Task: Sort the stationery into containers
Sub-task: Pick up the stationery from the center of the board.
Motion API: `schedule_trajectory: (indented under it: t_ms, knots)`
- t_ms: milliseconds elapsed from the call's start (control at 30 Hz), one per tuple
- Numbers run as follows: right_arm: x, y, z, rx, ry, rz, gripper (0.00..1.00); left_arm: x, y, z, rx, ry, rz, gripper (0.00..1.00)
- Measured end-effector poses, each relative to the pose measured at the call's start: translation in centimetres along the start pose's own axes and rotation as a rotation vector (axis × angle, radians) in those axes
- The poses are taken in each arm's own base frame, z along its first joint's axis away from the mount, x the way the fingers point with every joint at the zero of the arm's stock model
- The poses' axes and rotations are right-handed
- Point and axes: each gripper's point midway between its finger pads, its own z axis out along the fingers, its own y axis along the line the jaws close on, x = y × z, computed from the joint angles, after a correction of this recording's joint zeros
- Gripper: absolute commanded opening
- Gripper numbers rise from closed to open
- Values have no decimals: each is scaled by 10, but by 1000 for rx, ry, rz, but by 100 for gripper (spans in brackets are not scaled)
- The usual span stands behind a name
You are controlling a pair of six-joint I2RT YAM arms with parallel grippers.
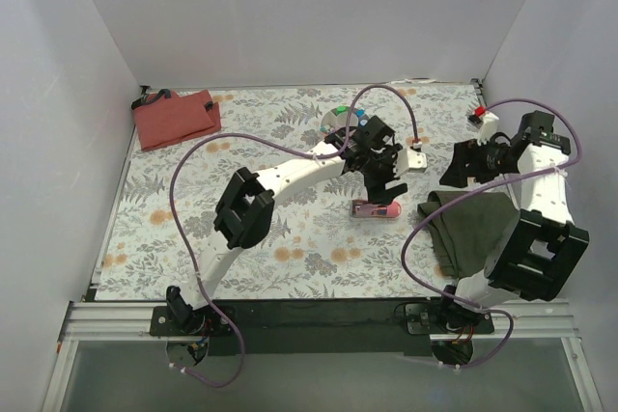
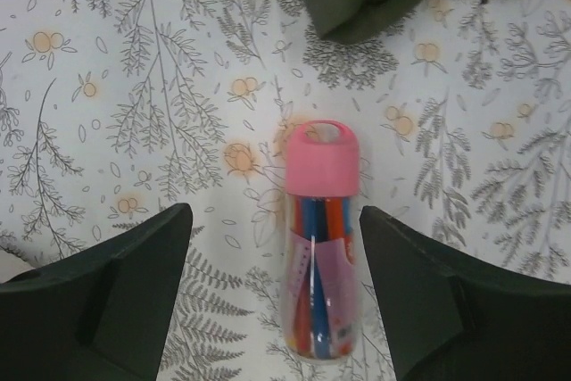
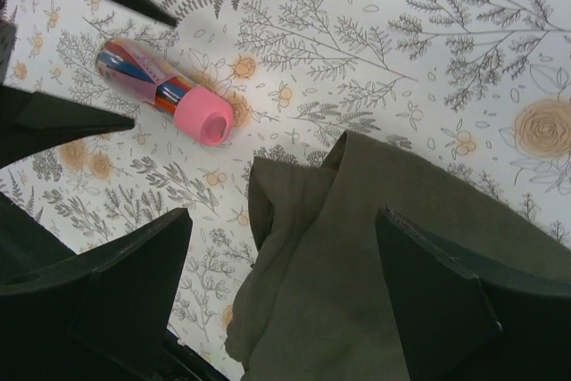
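Now, where does the thing we are after lie?

It lies on its side on the flowered bench [image 1: 193, 229], near the middle. It is a pink tube [image 2: 321, 238], clear-bodied with a pink cap, with coloured pens showing inside. From above we see it beneath the left tool [image 1: 379, 173].

And how does that tool stand?

Released. In the left wrist view its two dark fingers [image 2: 116, 301] are spread wide, one to either side of the tube and clear of it. Nothing is held. The right tool [image 3: 284, 220] is likewise spread and empty, hanging over a crumpled olive cloth [image 3: 401, 247] at the right of the bench.

Which step do we judge to be in hand?

The approach to a pick, we think. The left tool is lined up over the tube but has not closed on it.

What does the next move call for?

We would lower the fingers until they straddle the tube's body across its width. Then we would close gently, since a round tube may roll. After that comes a carry to a container. The white tub [image 1: 335, 118] sits just behind the left tool, with coloured things already in it. The red pouch [image 1: 177, 118] lies well apart at the far left corner. Which one suits the tube we cannot tell.
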Motion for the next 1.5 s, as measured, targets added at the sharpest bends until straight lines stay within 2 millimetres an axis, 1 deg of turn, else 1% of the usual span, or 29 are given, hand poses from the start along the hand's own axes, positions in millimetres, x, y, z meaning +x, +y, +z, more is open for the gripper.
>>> schedule_trajectory:
  t_ms: [67,100,267,367,567,767,933,1067,1167,1200,1233,1300,1333,1400,1433,1467,1500]
  knots:
    - [4,0,-6,12,-16,9,93,-3,15,12,-18,-4,6,77]
    - [7,1,-9,17,-21,16,93,1,19,16,-20,6,7,77]
    - [26,8,-16,23,-37,49,93,32,15,26,15,91,-13,76]
    - [28,12,-20,20,-56,57,93,37,8,27,43,110,-20,76]
    - [28,21,-24,17,-82,40,93,36,1,31,62,111,-20,76]
    - [30,23,-23,12,-80,49,93,30,-6,36,85,100,-10,76]
    - [30,22,-24,18,-82,49,93,26,-18,47,125,89,-9,76]
    - [30,20,-27,29,-90,52,93,27,-24,62,150,84,-13,75]
    - [30,19,-29,36,-94,56,93,34,-28,71,162,97,-24,65]
    - [31,19,-29,38,-96,56,92,33,-28,73,161,94,-24,61]
    - [31,18,-30,39,-97,57,92,32,-28,74,159,90,-25,52]
    - [31,19,-30,41,-98,57,92,32,-27,76,156,86,-27,42]
    - [31,19,-30,40,-98,57,92,31,-26,76,152,86,-28,33]
    - [32,20,-30,41,-99,58,92,31,-26,76,147,87,-39,25]
    - [32,20,-30,40,-99,59,92,31,-26,76,146,87,-45,10]
    - [32,21,-30,38,-100,59,92,31,-26,76,143,89,-55,1]
    - [32,21,-30,36,-101,60,92,31,-26,76,141,89,-62,0]
